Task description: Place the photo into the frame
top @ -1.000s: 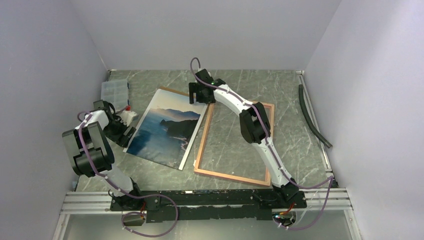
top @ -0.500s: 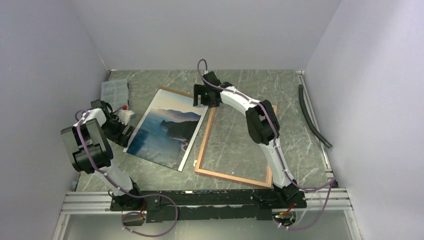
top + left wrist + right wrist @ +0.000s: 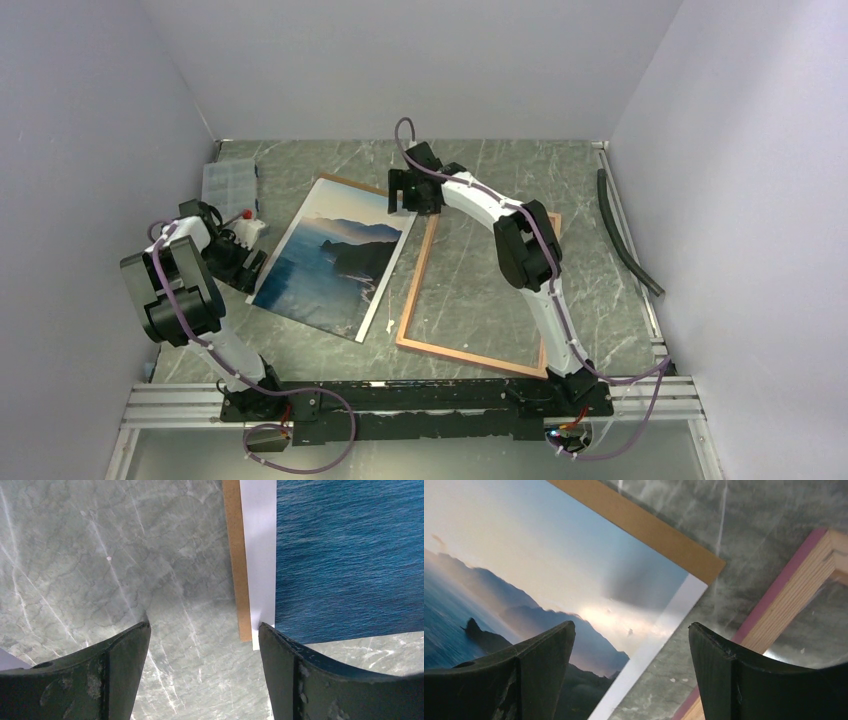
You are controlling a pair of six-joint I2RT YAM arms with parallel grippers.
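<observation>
**Photo beside frame, both grippers open and empty**

Table (image 3: 560,165) – green marbled slab, walled on three sides. Open room lies mostly along the far edge and to the right of the frame.

Frame (image 3: 414,283) – the biggest piece, lying flat right of centre under the right arm, tan wood side up, pink showing low on its outer edge in the right wrist view. The rails are thin and prob. stiff but light, so it likely skids if nudged. The pane inside looks fragile, so I'd keep fingers on the rails.

Photo (image 3: 335,265) – flat, left of the frame, skewed to it. Its far right corner sits just beside the frame's far left corner with a strip of bare table between, not touching. The sheet is thin and glossy, so I judge it floppy, slippery and easy to crease. The white border at a corner is the best hold, and two corners at once would stop it sagging.

Backing board (image 3: 639,527) – brown, under the photo, peeking out along the far and left edges. Risk: pinching board and print together.

Right gripper (image 3: 631,630) – fingers wide apart, empty, over the photo's far right corner.

Left gripper (image 3: 204,627) – fingers also wide apart, empty, at the photo's near left corner by the board's edge.

Clear parts box (image 3: 227,180) – back left, near the left arm, so there's little swing room there.
</observation>
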